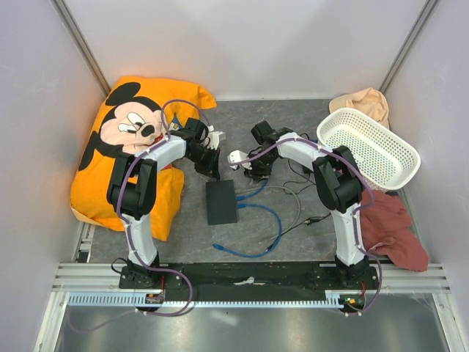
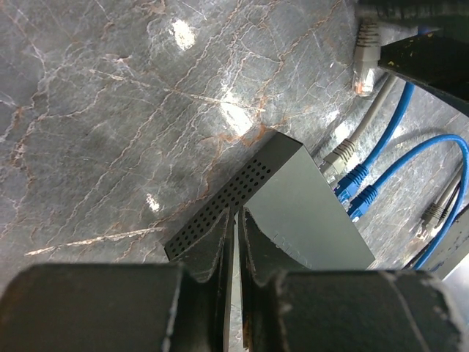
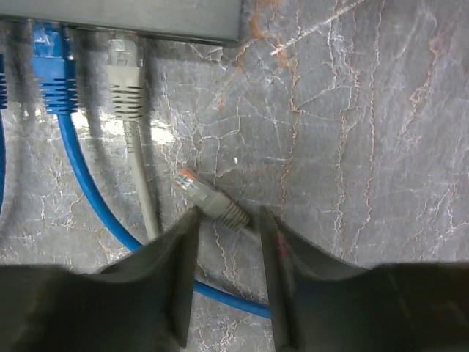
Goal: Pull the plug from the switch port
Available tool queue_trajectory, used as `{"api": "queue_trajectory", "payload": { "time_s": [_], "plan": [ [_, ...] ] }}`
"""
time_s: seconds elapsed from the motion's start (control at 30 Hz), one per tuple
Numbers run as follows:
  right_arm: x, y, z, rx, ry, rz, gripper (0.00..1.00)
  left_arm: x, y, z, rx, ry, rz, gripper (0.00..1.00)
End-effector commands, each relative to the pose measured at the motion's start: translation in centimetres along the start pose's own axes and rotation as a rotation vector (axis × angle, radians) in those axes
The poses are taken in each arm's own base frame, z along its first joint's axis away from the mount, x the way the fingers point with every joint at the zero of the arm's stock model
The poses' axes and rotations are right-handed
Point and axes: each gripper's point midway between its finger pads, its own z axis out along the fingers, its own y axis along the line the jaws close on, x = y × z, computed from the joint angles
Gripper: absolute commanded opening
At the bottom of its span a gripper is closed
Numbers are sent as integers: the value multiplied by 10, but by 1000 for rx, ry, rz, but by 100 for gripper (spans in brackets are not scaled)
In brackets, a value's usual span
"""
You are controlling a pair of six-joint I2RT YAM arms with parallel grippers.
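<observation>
**Grey plug free, right jaws around it**

Top view: the switch box (image 1: 221,202) lies between the arms, with the left gripper (image 1: 214,170) at its far edge and the right gripper (image 1: 248,167) just beside.

Left wrist: the jaws are nearly together and empty. Their tips are at the middle of the box's far edge, probably to pin it down.

Right wrist: the jaws, half apart, straddle the loose grey plug (image 3: 209,199), which lies near the ports. No firm grip shows. A blue cable (image 3: 53,73) sits plugged in.

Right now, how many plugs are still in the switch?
3 along the switch: a grey plug nearest its corner, a blue plug beside it, a second blue plug. A loose grey plug lies between the jaws of the right gripper. Others may be hidden.
</observation>
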Motion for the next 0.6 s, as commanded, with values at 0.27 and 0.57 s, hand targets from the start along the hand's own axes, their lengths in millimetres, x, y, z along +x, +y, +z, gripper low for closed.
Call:
{"api": "queue_trajectory", "payload": {
  "time_s": [0.27,0.57],
  "plan": [
    [19,-100,-14,459,2,144,0,-17,-4,-12,-14,-62,53,12],
    [75,-194,-78,964,75,530,0,-27,-6,-10,1,-73,50,12]
  ]
}}
